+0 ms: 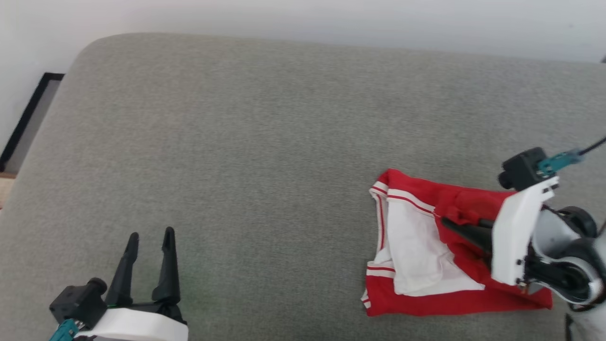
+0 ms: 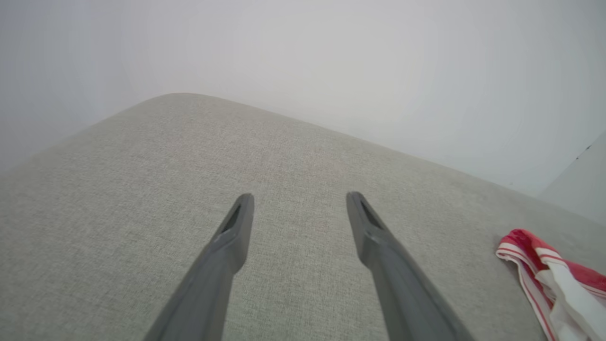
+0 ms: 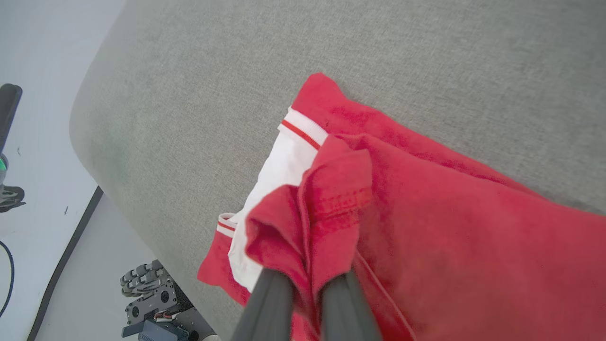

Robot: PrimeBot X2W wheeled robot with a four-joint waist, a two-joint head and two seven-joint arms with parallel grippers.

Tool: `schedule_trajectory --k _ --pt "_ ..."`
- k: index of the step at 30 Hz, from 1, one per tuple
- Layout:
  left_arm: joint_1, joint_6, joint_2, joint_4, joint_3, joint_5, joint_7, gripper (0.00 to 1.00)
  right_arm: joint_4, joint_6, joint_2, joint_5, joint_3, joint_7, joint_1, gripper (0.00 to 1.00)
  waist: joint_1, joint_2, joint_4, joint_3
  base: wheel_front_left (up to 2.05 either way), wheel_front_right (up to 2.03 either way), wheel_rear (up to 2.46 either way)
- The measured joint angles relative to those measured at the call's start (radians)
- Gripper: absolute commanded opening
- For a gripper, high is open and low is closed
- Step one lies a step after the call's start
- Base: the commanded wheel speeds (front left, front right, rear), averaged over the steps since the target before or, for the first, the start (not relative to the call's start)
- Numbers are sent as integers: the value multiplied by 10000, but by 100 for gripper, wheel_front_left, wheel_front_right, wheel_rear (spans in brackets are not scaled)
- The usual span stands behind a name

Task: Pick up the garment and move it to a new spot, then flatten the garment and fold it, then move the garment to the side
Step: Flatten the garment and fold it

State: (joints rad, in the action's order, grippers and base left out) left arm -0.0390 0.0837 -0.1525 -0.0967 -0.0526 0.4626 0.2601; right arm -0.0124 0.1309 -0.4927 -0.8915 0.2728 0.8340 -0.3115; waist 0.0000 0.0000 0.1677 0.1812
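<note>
The garment point(image 1: 450, 303) lies folded into a rough rectangle at the right of the grey cushion point(image 1: 236, 142), red with a white sleeve and red-white striped trim on top. My right gripper point(image 1: 447, 221) comes in from the right and is shut on a bunched red fold of the garment point(image 3: 450, 213), lifted a little off the rest; cloth hides the fingertips point(image 3: 270, 303). My left gripper point(image 1: 151, 234) rests open over bare cushion at the lower left, far from the garment. Between its spread fingers point(image 2: 299, 196) there is nothing, and the garment's striped corner point(image 2: 544, 270) lies off to the right.
The cushion's rounded back edge meets a pale wall point(image 1: 303, 19). A dark frame point(image 1: 28, 118) and floor lie past the cushion's left edge. Beyond the cushion's edge in the right wrist view, part of the robot's base point(image 3: 151, 293) stands on the floor.
</note>
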Motion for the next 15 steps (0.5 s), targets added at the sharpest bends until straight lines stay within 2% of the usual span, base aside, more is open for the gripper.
schedule_trajectory --k 2,4,5,10,15 --pt "73 50 58 -84 -33 -27 2 100 316 -2 144 211 242 -54 -174 0 0 0 146 0 0 0 0" --pt "152 86 151 -146 -71 -61 2 100 554 -2 311 324 516 -211 -331 51 0 0 257 -11 0 0 0" --pt "153 104 205 -180 -82 -59 2 100 617 -2 359 328 639 -270 -398 100 0 0 299 -26 0 0 0" --pt "124 203 249 -201 44 -48 2 100 585 -2 174 65 807 -203 -474 100 0 0 302 -250 0 0 0" --pt "-114 244 198 -21 309 0 4 100 -161 0 -90 -437 100 -412 -339 100 0 0 13 -413 0 0 0"
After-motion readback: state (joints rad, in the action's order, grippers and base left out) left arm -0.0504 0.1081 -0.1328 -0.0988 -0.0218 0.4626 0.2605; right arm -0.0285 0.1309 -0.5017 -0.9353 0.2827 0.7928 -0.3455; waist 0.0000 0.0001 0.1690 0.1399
